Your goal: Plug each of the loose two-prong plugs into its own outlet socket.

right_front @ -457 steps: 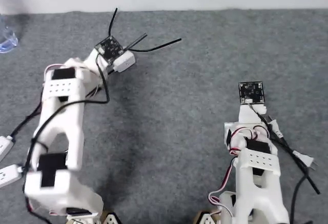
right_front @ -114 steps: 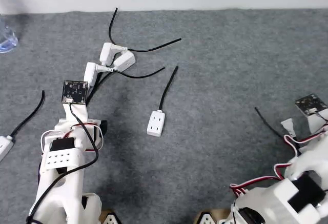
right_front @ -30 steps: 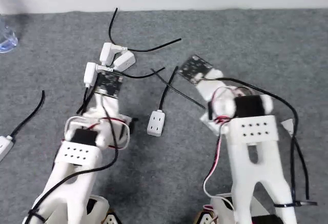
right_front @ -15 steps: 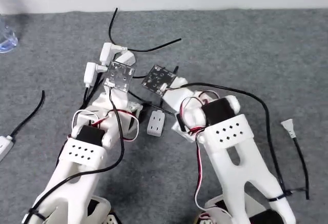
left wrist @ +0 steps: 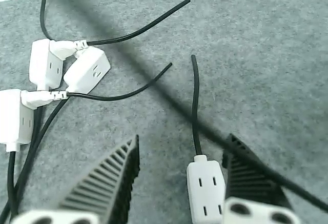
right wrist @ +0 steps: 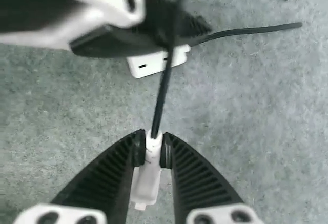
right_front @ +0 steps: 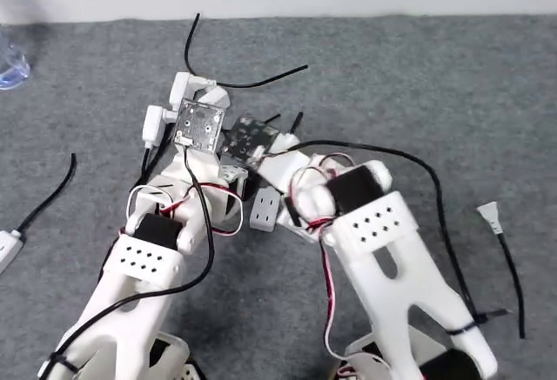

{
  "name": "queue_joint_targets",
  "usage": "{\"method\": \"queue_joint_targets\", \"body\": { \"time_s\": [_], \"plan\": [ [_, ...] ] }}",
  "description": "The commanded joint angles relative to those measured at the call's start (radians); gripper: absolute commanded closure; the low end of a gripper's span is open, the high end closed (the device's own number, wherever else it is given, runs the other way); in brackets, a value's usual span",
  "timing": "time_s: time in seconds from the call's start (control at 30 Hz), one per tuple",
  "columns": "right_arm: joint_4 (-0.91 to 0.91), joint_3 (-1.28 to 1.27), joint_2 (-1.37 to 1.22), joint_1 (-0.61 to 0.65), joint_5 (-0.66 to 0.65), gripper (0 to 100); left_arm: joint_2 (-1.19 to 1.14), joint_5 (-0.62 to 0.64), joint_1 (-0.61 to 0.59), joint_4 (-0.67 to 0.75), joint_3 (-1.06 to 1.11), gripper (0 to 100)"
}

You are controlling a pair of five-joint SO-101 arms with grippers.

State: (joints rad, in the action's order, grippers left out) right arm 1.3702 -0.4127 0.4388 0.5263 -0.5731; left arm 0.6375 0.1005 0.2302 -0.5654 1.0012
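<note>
Right claw (right wrist: 150, 144) is clamping the two-prong plug (right wrist: 146, 180), left claw (left wrist: 183, 141) is hanging spread apart astride the outlet socket (left wrist: 205, 193) on the counter (right_front: 409, 93) (socket loose, likely sliding): worth pinning it first, then squaring prongs to slots.

The left claw (left wrist: 183, 141) gapes above the grey surface (left wrist: 266, 55), with a white outlet socket (left wrist: 206, 190) just beside one finger.

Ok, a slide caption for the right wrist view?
Right pincer shut on a white plug, the outlet socket lying just ahead.
</note>
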Motion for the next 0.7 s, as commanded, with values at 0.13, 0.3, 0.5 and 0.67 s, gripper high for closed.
{"method": "queue_joint_targets", "body": {
  "time_s": [0.13, 0.3, 0.5, 0.67],
  "plan": [
    [-0.059, 0.051, -0.122, 0.005, -0.002, 99.1, 0.026, 0.017, 0.002, 0.014, -0.091, 75],
    [-0.054, 0.084, -0.143, 0.007, -0.026, 99.1, 0.035, 0.012, -0.003, 0.012, -0.094, 75],
    [-0.059, 0.083, -0.147, 0.007, -0.048, 99.1, 0.193, -0.002, -0.038, -0.017, -0.008, 75],
    [-0.085, 0.038, -0.171, -0.036, -0.135, 99.1, 0.368, -0.106, -0.035, -0.017, 0.208, 75]
  ]
}}
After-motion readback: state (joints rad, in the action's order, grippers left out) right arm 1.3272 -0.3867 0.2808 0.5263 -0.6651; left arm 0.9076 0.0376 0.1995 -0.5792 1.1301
